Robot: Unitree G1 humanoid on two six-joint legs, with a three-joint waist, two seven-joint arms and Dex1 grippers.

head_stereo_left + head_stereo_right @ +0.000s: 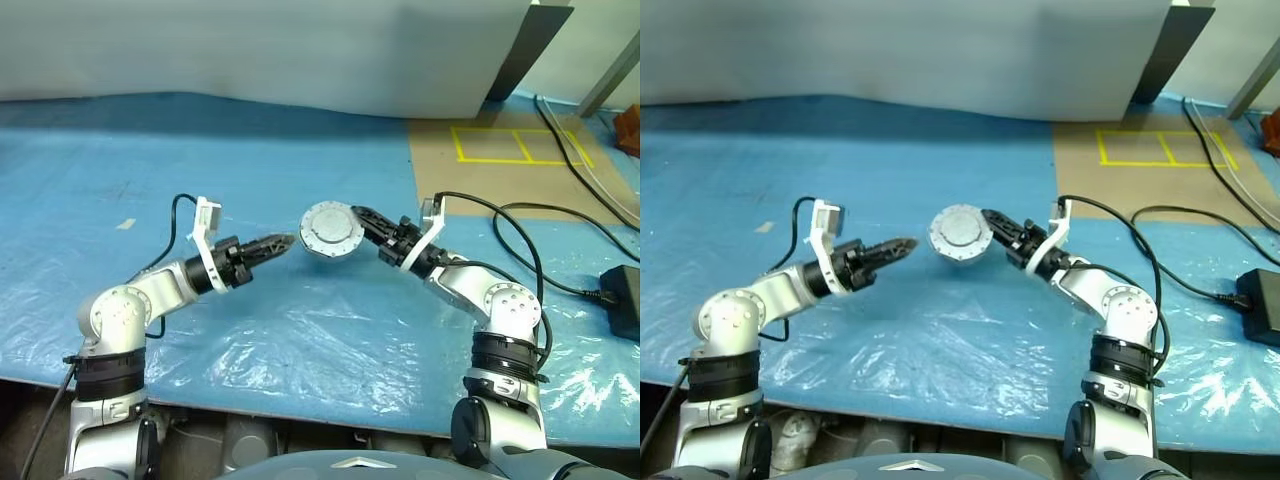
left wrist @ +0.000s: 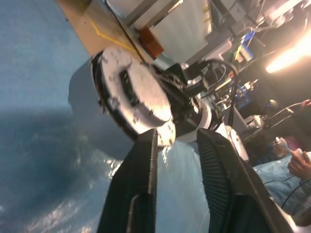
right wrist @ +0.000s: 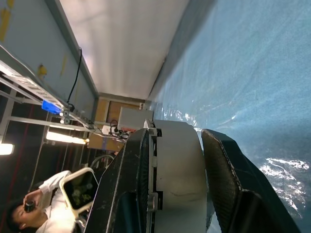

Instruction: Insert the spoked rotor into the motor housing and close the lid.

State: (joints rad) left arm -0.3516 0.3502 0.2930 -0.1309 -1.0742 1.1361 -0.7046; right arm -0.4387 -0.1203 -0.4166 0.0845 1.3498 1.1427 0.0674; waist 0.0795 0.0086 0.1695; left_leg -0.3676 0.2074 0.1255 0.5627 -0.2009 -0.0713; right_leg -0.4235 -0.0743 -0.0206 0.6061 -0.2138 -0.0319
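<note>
The table (image 1: 300, 330), draped in blue plastic sheeting, spans the scene. Above its middle the right tool (image 1: 352, 222) grasps the round silver motor housing (image 1: 328, 230) edge-on, lifted clear of the sheeting. Just left of it, not touching, the left tool (image 1: 285, 242) is released, empty, fingers slightly apart.

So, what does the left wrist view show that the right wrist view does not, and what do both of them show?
Left wrist view alone: the flat lidded face of the motor housing, the right gripper behind it, and the left gripper open, short of the housing.

Right wrist view alone: the housing's side wall clamped between the right gripper's fingers, and a seated person in white in the background.

Both: the housing held up above the blue plastic sheet.
</note>
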